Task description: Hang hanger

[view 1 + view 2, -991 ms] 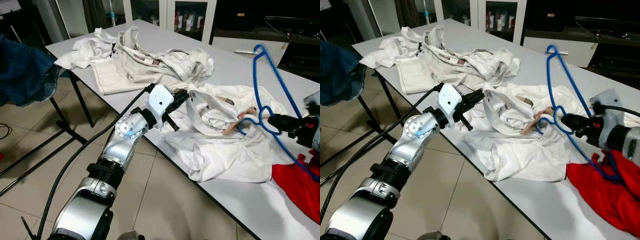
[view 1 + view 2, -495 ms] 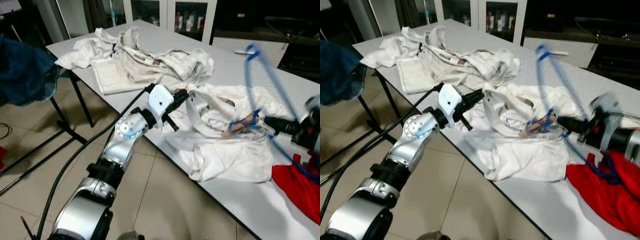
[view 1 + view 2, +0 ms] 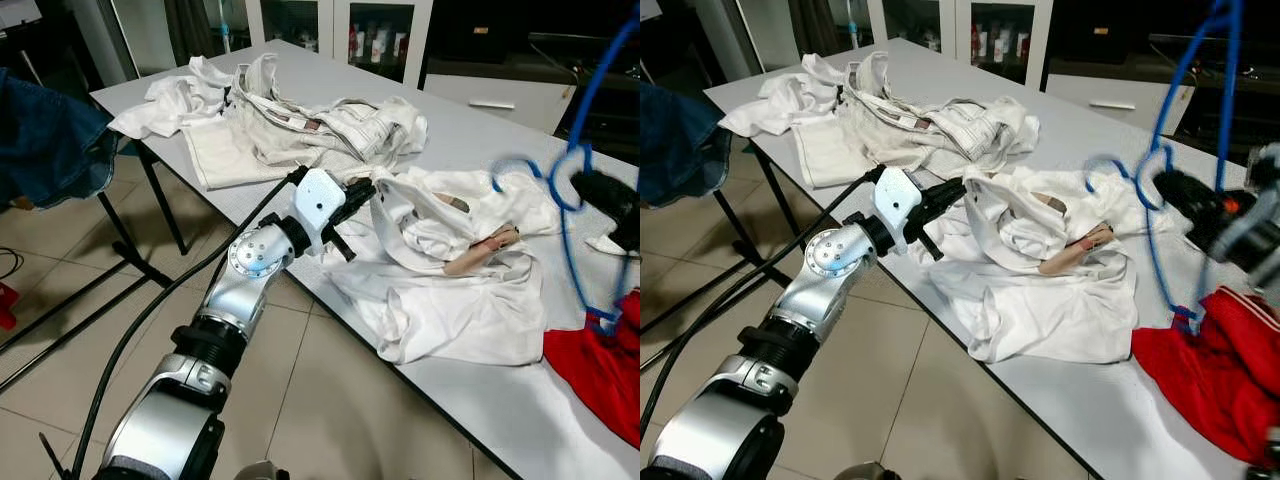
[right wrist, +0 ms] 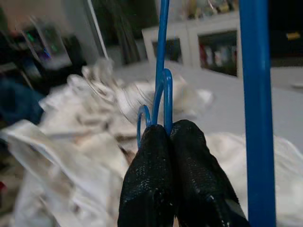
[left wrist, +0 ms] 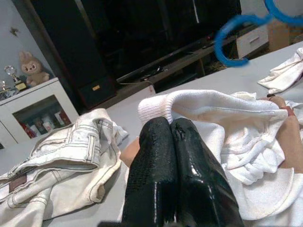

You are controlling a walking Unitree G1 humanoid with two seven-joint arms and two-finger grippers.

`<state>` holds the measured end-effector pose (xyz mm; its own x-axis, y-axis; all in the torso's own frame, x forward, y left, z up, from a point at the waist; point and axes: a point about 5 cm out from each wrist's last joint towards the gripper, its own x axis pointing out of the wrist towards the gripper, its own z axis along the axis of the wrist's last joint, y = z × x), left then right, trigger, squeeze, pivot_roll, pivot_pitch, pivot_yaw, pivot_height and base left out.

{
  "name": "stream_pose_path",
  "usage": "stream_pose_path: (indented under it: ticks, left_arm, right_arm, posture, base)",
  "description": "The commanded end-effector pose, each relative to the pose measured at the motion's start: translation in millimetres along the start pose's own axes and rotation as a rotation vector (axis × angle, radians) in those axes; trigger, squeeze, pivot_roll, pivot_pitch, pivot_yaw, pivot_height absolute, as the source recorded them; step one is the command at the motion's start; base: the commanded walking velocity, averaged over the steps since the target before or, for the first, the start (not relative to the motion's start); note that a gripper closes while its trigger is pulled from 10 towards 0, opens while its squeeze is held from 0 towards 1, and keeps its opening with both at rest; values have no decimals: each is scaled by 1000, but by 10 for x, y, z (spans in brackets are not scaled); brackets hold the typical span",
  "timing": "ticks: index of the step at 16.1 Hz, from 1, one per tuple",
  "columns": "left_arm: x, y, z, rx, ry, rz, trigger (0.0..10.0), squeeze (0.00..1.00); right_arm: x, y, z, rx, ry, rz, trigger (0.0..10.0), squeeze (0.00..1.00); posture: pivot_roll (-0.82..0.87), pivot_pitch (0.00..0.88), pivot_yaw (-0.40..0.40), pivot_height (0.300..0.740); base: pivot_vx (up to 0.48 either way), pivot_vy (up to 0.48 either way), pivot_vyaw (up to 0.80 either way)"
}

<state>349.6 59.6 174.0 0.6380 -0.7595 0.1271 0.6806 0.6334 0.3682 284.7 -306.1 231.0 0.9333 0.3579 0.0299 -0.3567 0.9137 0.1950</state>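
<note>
Two white garments (image 3: 440, 270) under lifted blue hanger (image 3: 570, 180)

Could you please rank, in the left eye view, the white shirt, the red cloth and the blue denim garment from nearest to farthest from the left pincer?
1. White cotton shirt: gripped by the left pincer.
2. Blue denim garment: off the table, far left.
3. Red cloth: table's right end.

A lived-in home, by the look of it: a long white table (image 3: 470, 130) heaped with laundry, tiled floor (image 3: 60, 380) under it, glass-fronted white cabinets (image 3: 375, 35) along the far wall, and a plush bunny (image 5: 29, 66) with a small trophy (image 5: 13, 78) on a sideboard.
</note>
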Motion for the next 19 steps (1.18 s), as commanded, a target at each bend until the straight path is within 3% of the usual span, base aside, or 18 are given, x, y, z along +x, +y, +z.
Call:
stream_pose_path:
  ticks: [1,2,4,6,9,13,15,16,18,19]
  left_arm:
    - [24,72,59,18,-14,19,10000,0]
    - [26,67,58,17,-15,21,10000,0]
    - [27,60,57,15,-17,22,10000,0]
    - [29,59,72,8,-32,36,10000,0]
    - [38,102,121,-22,-65,66,10000,0]
    - [50,119,122,-120,-77,72,10000,0]
    - [64,97,100,-184,-72,61,10000,0]
    - [75,69,91,-210,-66,39,10000,0]
    - [75,56,89,-196,-62,36,10000,0]
    - [61,63,76,-194,-55,39,10000,0]
  right_arm:
    - [35,66,213,74,-153,-11,10000,0]
    - [86,85,257,150,-238,-40,10000,0]
    - [140,108,256,221,-300,-73,10000,0]
    - [301,226,87,419,-430,-141,10000,0]
    - [417,425,-70,544,-511,-156,10000,0]
    - [439,533,-113,666,-689,-222,10000,0]
    - [449,511,-167,651,-701,-306,10000,0]
    - [450,444,-356,667,-646,-469,10000,0]
    - [405,425,-579,694,-589,-581,10000,0]
    - [343,442,-809,727,-525,-680,10000,0]
  posture:
    - [-40,0,55,723]
    - [-40,0,55,723]
    - [-40,0,53,723]
    - [-36,0,49,723]
    - [-31,0,48,723]
    - [-36,0,52,723]
    - [-41,0,57,723]
    - [-41,0,57,723]
    - [-37,0,57,723]
    - [-40,0,61,723]
  base:
    - [0,0,0]
    - [0,0,0]
    - [0,0,0]
    - [0,0,0]
    - [0,0,0]
    - [0,0,0]
    - [0,0,0]
    - [0,0,0]
    - [0,0,0]
    - [0,0,0]
